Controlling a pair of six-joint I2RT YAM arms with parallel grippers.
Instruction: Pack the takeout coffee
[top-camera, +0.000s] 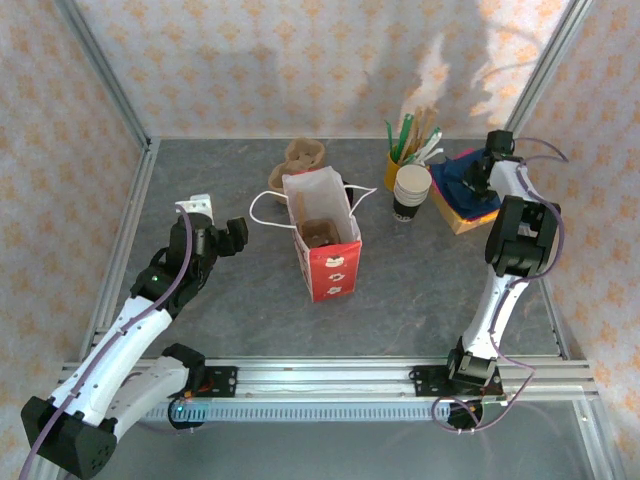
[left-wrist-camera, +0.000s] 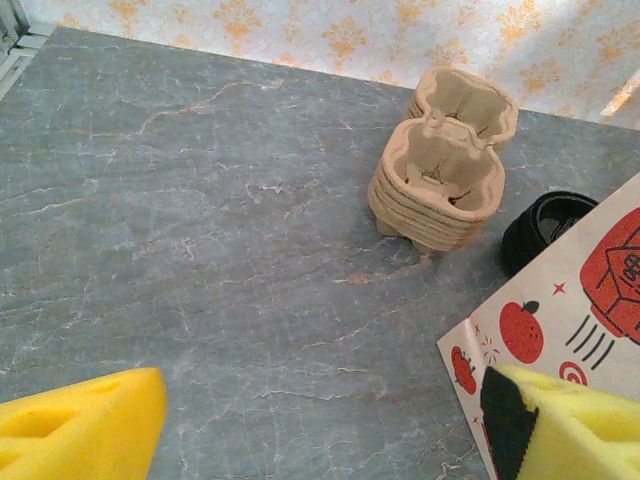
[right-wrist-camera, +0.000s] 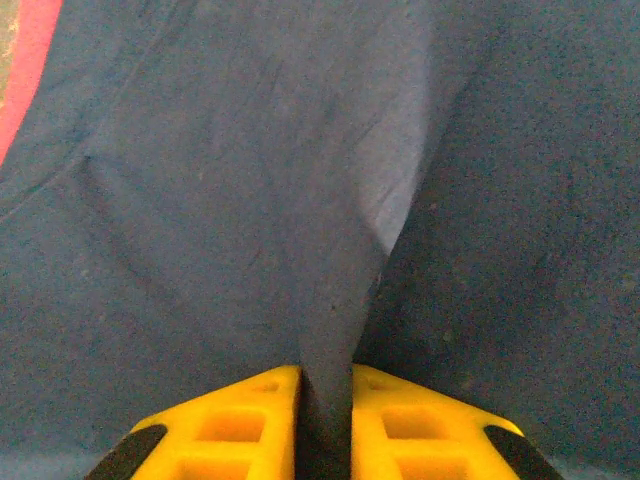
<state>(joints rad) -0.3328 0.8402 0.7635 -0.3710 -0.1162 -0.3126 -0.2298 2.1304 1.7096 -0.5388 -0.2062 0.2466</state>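
Sunlight throws bright, washed-out patches on the back wall (top-camera: 450, 60) at one o'clock in the top view; the bench (top-camera: 250, 310) is evenly lit, its shadows soft. The left wrist view is sharp, its near yellow pads (left-wrist-camera: 80, 425) blurred. The right wrist view is dim and soft-focused, with a pale sheen on navy cloth (right-wrist-camera: 400, 170).

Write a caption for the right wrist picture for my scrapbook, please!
Right gripper pinches a raised fold of dark blue cloth between its yellow fingers.

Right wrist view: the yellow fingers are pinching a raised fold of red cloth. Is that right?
No, the colour is wrong. The right wrist view shows the right gripper pinching a raised fold of dark blue cloth, not red.
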